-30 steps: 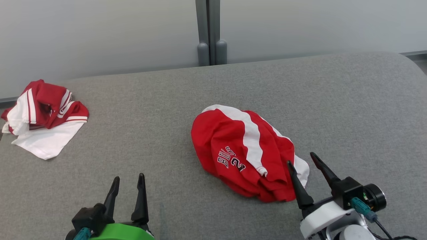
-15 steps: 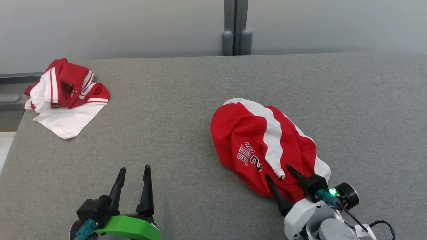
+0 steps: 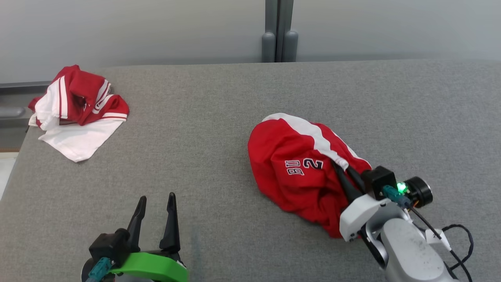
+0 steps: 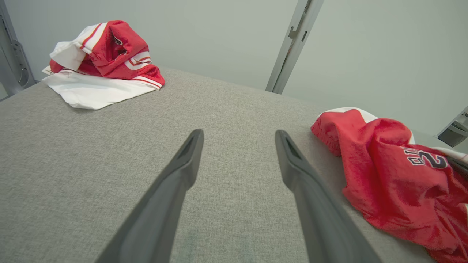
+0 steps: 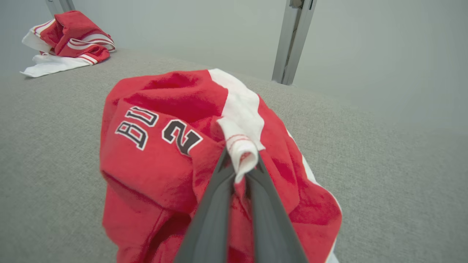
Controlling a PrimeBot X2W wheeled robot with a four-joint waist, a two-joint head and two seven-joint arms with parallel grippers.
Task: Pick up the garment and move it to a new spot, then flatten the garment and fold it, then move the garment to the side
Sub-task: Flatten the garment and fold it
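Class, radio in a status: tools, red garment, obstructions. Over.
Right tool shut on red garment, at its white trim. Left tool open, off the cloth. Second garment far left, well apart.

Red garment point(image 3: 297, 172) with white stripe — crumpled in a heap on the grey surface, one white-edged fold lifted

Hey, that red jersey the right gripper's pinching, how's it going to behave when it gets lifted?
The red jersey will probably hang limp, since it lies crumpled in soft folds. It looks light: thin cloth bunches easily in the right gripper. The pinch holds just a white trim fold, so it might slip out.
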